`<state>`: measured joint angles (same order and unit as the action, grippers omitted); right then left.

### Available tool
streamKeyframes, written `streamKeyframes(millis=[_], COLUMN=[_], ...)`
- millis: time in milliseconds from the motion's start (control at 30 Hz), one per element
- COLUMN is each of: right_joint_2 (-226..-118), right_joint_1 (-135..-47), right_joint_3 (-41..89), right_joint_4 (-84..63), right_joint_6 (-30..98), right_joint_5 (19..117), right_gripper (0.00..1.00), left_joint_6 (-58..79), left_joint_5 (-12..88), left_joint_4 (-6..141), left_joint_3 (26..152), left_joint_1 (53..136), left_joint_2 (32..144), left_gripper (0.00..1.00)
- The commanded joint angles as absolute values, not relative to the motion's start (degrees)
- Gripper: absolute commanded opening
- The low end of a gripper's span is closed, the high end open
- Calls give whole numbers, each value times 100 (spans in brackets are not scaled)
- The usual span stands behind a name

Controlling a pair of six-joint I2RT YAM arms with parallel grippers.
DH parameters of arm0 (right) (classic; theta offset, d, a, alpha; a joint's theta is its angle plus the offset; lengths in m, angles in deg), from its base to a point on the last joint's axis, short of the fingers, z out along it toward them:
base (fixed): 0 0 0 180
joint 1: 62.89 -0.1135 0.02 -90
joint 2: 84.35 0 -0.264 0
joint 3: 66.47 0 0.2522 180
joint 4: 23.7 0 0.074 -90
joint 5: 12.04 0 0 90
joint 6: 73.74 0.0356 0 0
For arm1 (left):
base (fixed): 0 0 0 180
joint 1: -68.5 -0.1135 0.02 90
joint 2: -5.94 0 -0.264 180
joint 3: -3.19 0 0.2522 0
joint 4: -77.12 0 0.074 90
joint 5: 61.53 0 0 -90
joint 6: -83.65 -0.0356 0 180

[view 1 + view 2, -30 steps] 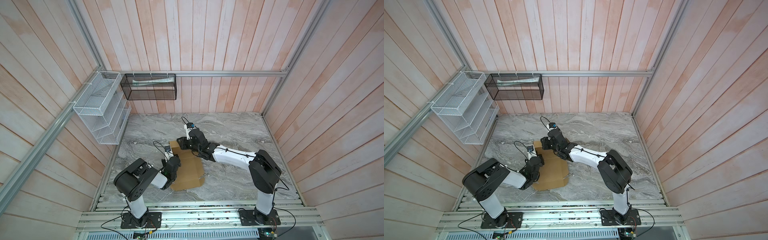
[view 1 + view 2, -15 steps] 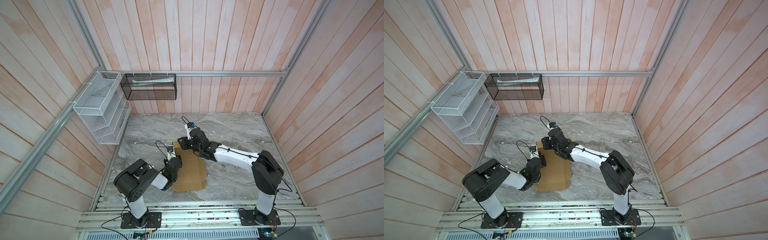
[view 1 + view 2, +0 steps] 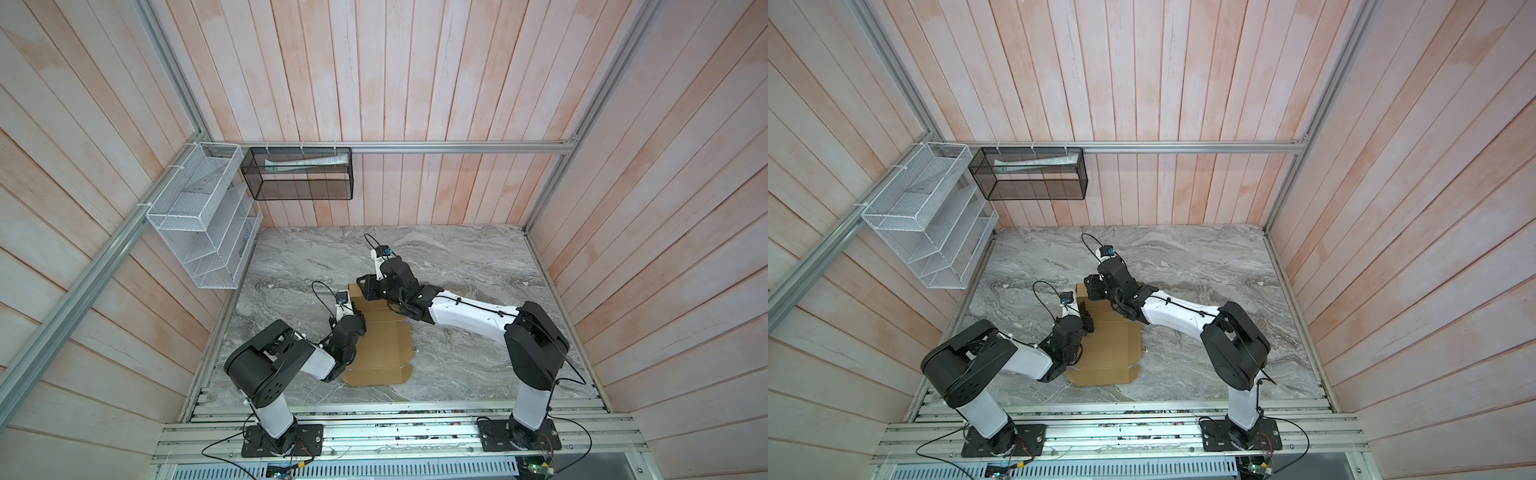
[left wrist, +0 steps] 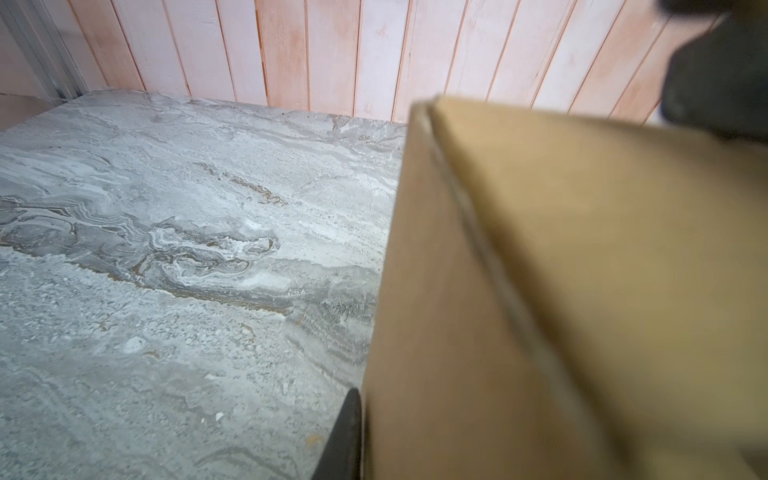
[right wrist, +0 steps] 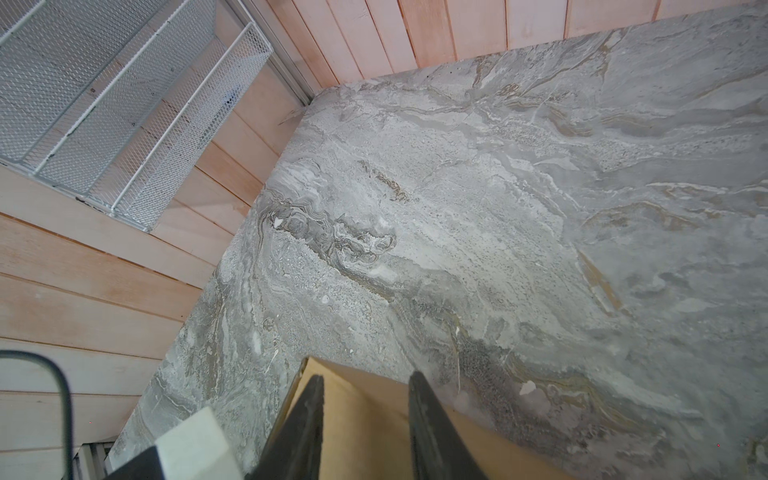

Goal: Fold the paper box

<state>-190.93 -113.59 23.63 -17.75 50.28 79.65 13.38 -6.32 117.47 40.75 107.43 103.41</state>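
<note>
The plain corrugated cardboard paper box (image 3: pixel 380 345) is unprinted tan-brown. The marbled stone-look surface (image 3: pixel 457 257) is grey, veined white and rusty brown. The wooden plank walls (image 3: pixel 374 83) are whitewashed pink. The tiered wire-mesh rack (image 3: pixel 195 216) is white, and the rectangular mesh basket (image 3: pixel 299 183) is black.

Paper box (image 3: pixel 384 351): plain brown corrugated cardboard, unprinted. Sheet mostly flat, long axis running up-frame, lower centre in both top views. Crease lines across; rounded tabs at lower right corner. Upper end under arms.
</note>
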Motion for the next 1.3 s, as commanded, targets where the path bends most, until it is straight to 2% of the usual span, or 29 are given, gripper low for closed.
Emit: streamKeyframes(millis=[0,367,567,1033,1267], right_joint_2=[-19006,-18973,-18947,-18865,-18436], right_joint_1=[-11349,-11349,-11347,-11347,-11352], right_joint_3=[2217,2148,2152,2248,2466], right_joint_4=[-1600,-1583,-1561,-1541,-1091], right_joint_6=[5010,5036,5028,4952,4535], right_joint_5=[8046,8049,8059,8021,8323], right_gripper=[36,36,36,36,51], left_joint_6=[1336,1031,963,1020,1104], left_joint_5=[-716,-998,-1114,-1235,-1192], left_joint_4=[11888,11997,12043,11962,11856], left_joint_3=[3969,3910,3919,3903,3876], left_joint_1=[10770,10770,10761,10762,10760], left_joint_2=[10146,9916,9879,9914,9867], left_gripper=[21,26,16,0,0])
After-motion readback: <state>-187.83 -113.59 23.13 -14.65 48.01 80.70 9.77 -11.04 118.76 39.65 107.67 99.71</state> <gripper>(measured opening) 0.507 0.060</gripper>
